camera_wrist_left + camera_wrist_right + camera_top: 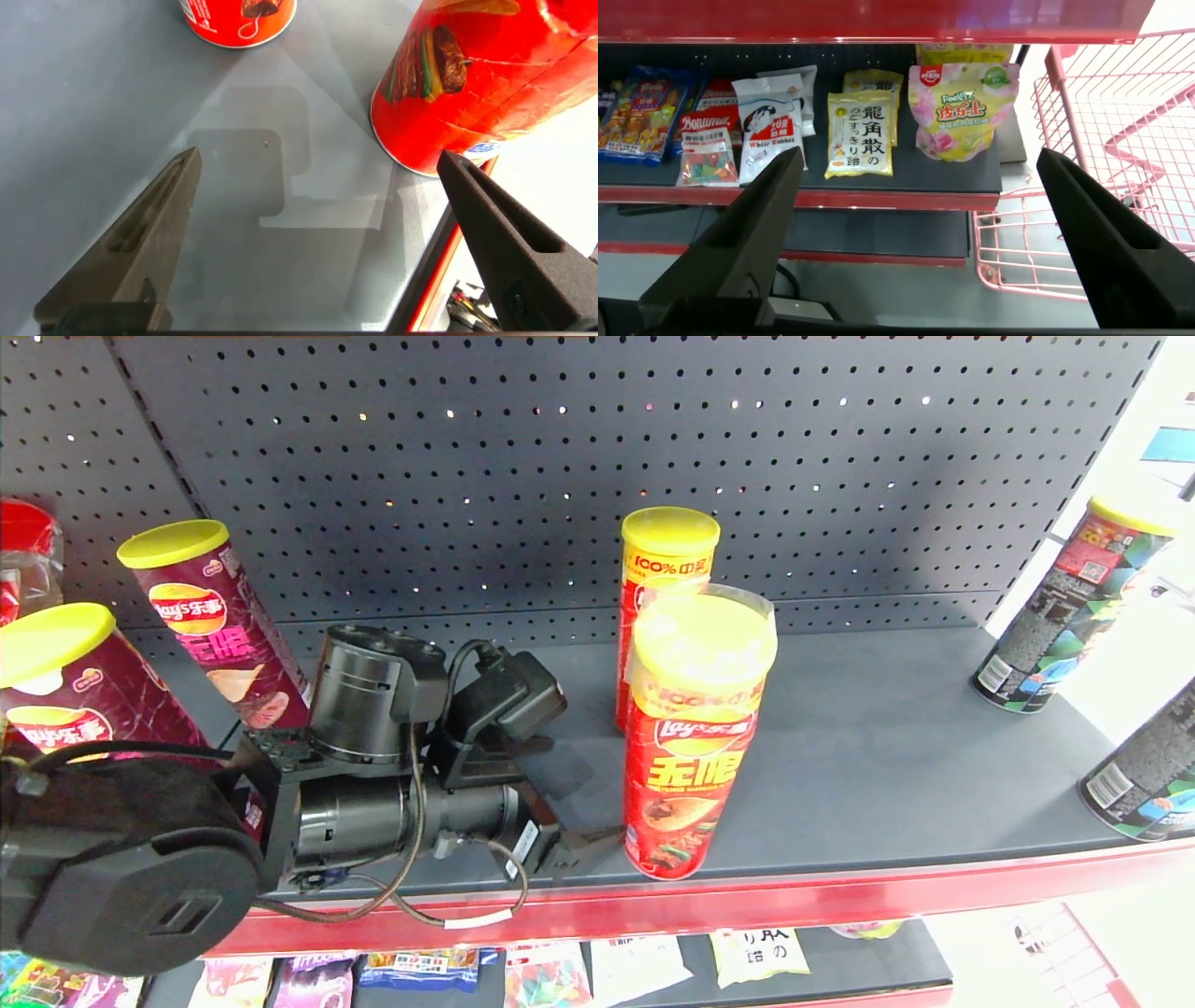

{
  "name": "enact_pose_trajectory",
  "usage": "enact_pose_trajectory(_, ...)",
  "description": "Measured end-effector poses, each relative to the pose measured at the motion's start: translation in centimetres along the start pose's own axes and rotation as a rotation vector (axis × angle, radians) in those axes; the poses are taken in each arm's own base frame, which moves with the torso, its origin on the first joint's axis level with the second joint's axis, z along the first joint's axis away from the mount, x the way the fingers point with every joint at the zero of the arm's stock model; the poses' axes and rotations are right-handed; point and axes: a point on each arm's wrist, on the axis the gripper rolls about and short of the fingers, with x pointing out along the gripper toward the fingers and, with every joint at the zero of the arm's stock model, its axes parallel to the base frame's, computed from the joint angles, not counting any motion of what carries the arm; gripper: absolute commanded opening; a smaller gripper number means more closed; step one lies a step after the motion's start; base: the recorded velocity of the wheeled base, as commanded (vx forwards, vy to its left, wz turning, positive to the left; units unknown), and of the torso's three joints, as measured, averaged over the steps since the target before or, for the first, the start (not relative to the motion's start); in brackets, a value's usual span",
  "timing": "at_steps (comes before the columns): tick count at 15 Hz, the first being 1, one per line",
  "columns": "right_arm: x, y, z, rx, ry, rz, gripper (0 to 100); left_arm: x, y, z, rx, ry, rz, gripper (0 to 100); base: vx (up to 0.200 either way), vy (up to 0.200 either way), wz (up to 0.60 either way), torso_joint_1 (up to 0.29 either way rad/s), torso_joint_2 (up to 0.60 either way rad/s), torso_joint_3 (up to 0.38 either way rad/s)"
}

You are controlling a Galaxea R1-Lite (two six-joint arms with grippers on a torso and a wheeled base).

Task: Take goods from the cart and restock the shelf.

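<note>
Head view: grey shelf with a red front lip and a perforated back panel. Two red chip cans stand upright near the middle, one behind the other. The front red can is close to the lip, with a clear cap over its yellow lid, and the rear red can is just behind it. Left gripper sits low over the shelf deck just left of the front red can, jaws spread, nothing between them. One fingertip is near the can's base, contact unclear. At the shelf's left end are the rear maroon can and the front maroon can, both with yellow lids and both leaning in this view. At the right end are the far black can and the near black can, well apart from the red pair. Left wrist view: left gripper jaws wide apart over bare grey deck. The front red can is just beside one finger, touching or not can't be told. The rear red can is farther off, and the two bases are apart. Right wrist view: right gripper jaws spread, empty, facing a lower shelf stocked with snack bags: yellow bag, pink bag, white bag. Red wire cart stands beside that lower shelf, and what it holds can't be made out.
</note>
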Motion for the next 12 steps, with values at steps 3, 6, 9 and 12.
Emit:
enact_pose_trajectory(3, 0.0, 0.0, 0.0, 0.000, 0.000, 0.000, 100, 0.1, 0.1, 0.2, 0.001, -0.006, 0.001, 100, 0.000, 0.000, 0.00, 0.000, 0.00, 0.000)
enact_pose_trajectory(6, 0.0, 0.0, 0.0, 0.000, 0.000, 0.000, 100, 0.3, 0.1, 0.3, 0.002, -0.008, 0.002, 100, 0.000, 0.000, 0.00, 0.000, 0.00, 0.000)
enact_pose_trajectory(9, 0.0, 0.0, 0.0, 0.000, 0.000, 0.000, 100, 0.1, 0.1, 0.1, -0.001, -0.003, 0.002, 100, 0.000, 0.000, 0.00, 0.000, 0.00, 0.000)
enact_pose_trajectory(12, 0.0, 0.0, 0.0, -0.001, 0.000, 0.000, 100, -1.6, -0.5, -0.9, -0.007, 0.013, -0.001, 100, 0.000, 0.000, 0.00, 0.000, 0.00, 0.000)
